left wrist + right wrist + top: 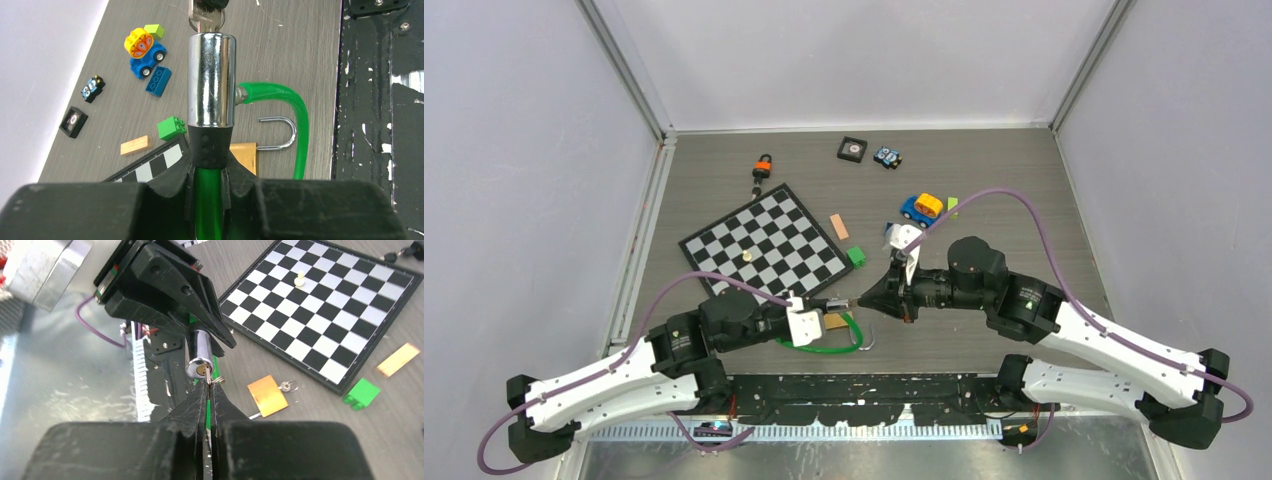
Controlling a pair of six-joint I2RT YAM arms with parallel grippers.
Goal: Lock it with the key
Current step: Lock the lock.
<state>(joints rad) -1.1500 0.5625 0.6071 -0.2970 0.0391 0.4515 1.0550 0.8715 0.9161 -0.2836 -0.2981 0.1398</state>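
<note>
Near the middle of the overhead frame's lower half, found left gripper (826, 304) and right gripper (865, 299) brought tip to tip. Noted left fingers clamped around the black collar of the chrome lock cylinder (211, 80), with its keyway end turned outward; judged this a hold to steady the barrel against twisting. Noted right fingers pinched shut on the key (206, 19), lined up with the keyway and at least started into it at the centre of the right wrist frame; could not tell how deep. Saw the green cable (280, 95) looping back into the cylinder's side at right of the left wrist frame, apparently seated and awaiting the turn. Recorded a brass padlock (267, 395) with open shackle lying just off the chessboard (320, 300), beneath the work. Checked for brands, labels and lettering: made out faint stamping on the key head at top of the left wrist frame, illegible; read nothing elsewhere.
</note>
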